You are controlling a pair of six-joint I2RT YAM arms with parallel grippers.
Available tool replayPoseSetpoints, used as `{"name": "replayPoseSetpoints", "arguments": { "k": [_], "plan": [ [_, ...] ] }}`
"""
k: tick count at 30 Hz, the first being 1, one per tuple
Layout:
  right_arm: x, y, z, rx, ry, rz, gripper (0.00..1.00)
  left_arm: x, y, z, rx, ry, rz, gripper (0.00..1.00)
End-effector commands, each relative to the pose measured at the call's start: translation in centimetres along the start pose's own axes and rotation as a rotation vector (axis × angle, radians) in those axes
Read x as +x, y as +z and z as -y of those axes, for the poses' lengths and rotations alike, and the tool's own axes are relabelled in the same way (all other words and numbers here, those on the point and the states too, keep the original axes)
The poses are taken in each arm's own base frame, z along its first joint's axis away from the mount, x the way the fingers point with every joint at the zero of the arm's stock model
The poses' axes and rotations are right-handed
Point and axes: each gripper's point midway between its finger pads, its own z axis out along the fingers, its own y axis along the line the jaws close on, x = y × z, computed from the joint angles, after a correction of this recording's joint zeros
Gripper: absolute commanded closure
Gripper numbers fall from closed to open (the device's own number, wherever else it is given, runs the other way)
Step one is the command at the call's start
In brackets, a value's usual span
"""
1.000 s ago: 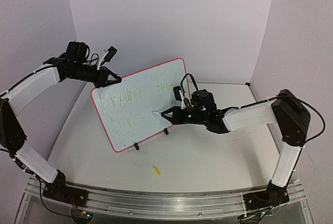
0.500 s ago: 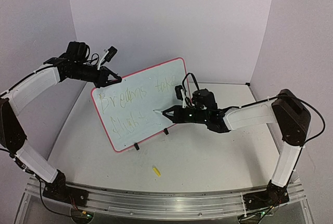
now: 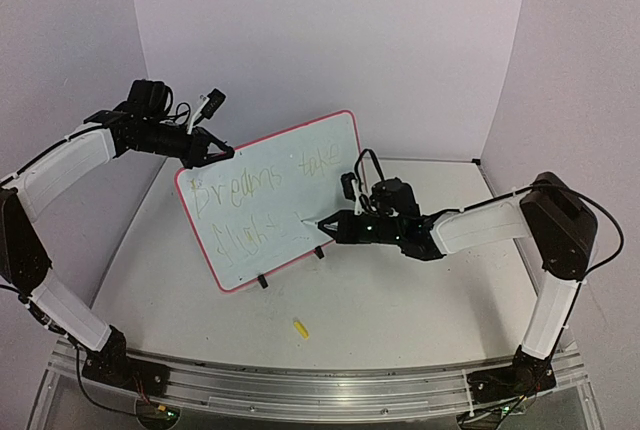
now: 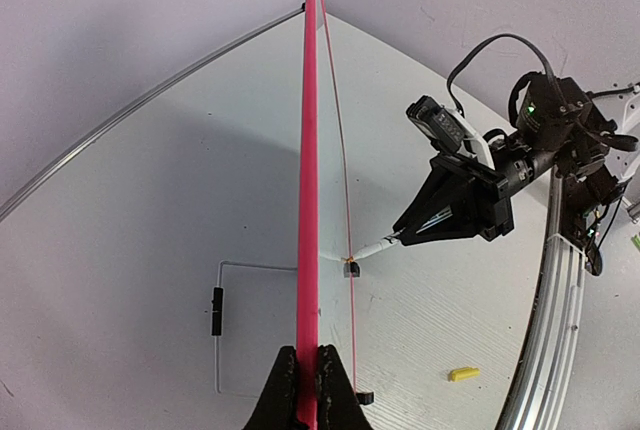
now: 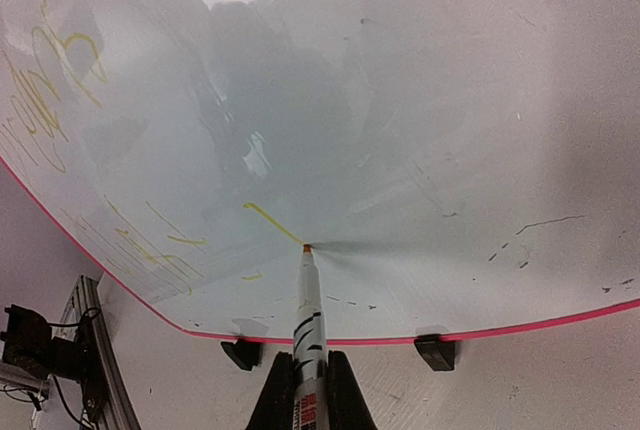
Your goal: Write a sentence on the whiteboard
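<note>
Left side: left pincer (image 3: 208, 156) clamped on the upper left rim of the large glossy white whiteboard with thin pink-red border (image 3: 270, 205), seen edge-on from the wrist.

The board stands tilted back on two small black clip feet (image 3: 262, 281), mid white desk (image 3: 400, 300), with its face toward the right arm. It carries two lines of faint yellow script, and the lower line looks unfinished.

Judged light, thin, stiff and slick-faced. It is likely to skid or tip under pen pressure, so hold the rim, never the written face.

A small yellow cap (image 3: 300, 327) lies on the desk in front, well apart.

Right side: a slim white marker with a yellow tip (image 5: 308, 315) appears to touch the lower face. The right pincer (image 3: 338, 222) is closed tight on its barrel.
</note>
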Motion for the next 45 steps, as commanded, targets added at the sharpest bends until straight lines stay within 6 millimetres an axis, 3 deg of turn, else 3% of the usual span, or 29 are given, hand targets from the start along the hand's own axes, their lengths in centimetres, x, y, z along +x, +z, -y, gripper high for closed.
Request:
{"name": "replayPoseSetpoints", "arguments": {
  "k": [1, 9, 21, 36, 45],
  "plan": [
    [-2.0, -0.2, -0.3, 0.004, -0.008, 0.054, 1.0, 6.5, 3.3, 2.1, 0.119, -0.098, -0.197, 1.0],
    [-4.1, -0.9, -3.2, -0.099, -0.021, 0.096, 1.0, 6.6, 3.3, 2.1, 0.117, -0.097, -0.2, 1.0],
    [-4.8, -0.6, -4.2, -0.142, -0.027, 0.099, 1.0, 6.6, 3.3, 2.1, 0.119, -0.099, -0.203, 1.0],
    [-5.3, -1.4, -1.6, -0.006, 0.013, 0.166, 1.0, 6.6, 3.3, 2.1, 0.117, -0.096, -0.202, 1.0],
    [-5.4, -1.6, -1.3, 0.013, 0.012, 0.172, 1.0, 6.6, 3.3, 2.2, 0.118, -0.096, -0.202, 1.0]
  ]
}}
